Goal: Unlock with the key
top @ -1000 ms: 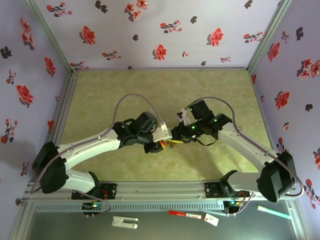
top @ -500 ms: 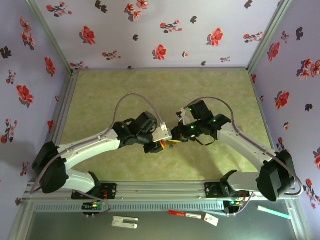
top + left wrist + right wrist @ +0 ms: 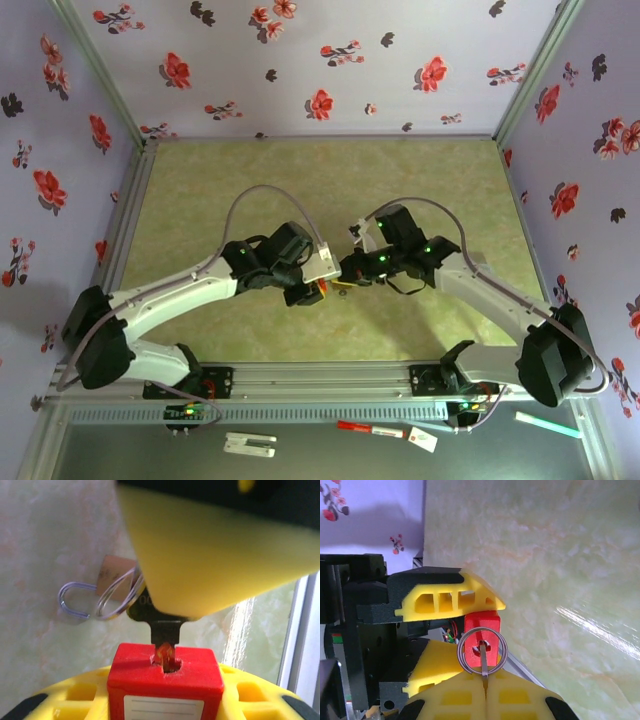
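Observation:
A red padlock [image 3: 165, 672] sits between the yellow fingers [image 3: 65, 700] of my left gripper [image 3: 306, 291], which is shut on it, keyhole facing outward. In the right wrist view the padlock [image 3: 482, 625] has the left arm's yellow pads [image 3: 447, 600] above and below it. My right gripper [image 3: 485, 692] is shut on the dark key [image 3: 163, 637], whose blade tip enters the keyhole. A metal key ring [image 3: 481, 650] hangs in front of the lock face. From above, both grippers meet at the table's middle, the right gripper [image 3: 347, 270] against the padlock [image 3: 320, 290].
A tan padlock with an open steel shackle [image 3: 75, 600] lies on the table behind the ring [image 3: 117, 600]. The green tabletop [image 3: 300, 180] is fenced by aluminium rails and floral walls. A red marker [image 3: 368, 430], a white piece [image 3: 250, 443] and a teal pen [image 3: 548, 425] lie on the near ledge.
The right gripper's jaws have closed onto the key. Both grippers, with the padlock, have drifted slightly left.

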